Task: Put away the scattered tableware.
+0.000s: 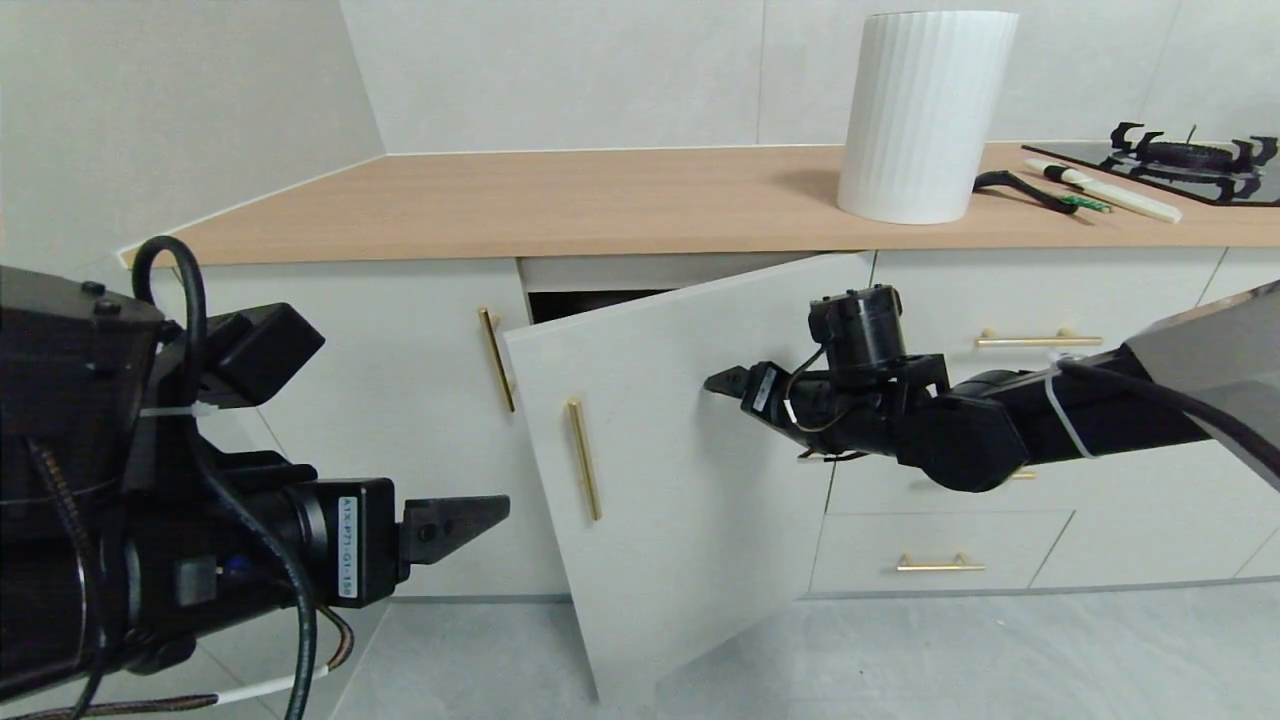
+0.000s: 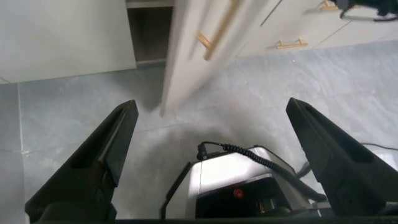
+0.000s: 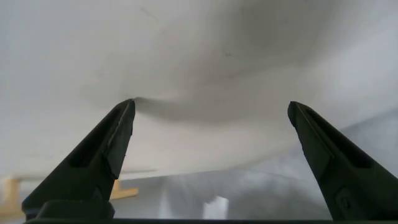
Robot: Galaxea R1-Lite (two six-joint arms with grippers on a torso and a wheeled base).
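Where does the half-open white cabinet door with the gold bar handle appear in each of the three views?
Head view: the white cabinet door stands in the centre, swung out below the wooden countertop.
Left wrist view: the door is tilted, farther off, beyond the open left gripper.
Right wrist view: its plain face is close ahead of the open right gripper.
Shared landmark: the grey floor under the door's lower edge.

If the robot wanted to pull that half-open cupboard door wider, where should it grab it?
Probably the gold bar handle on the door. It stands upright and off the panel, so the left claw could come straight at the door's front and close sideways across the bar. The flat panel offers nothing to pinch.
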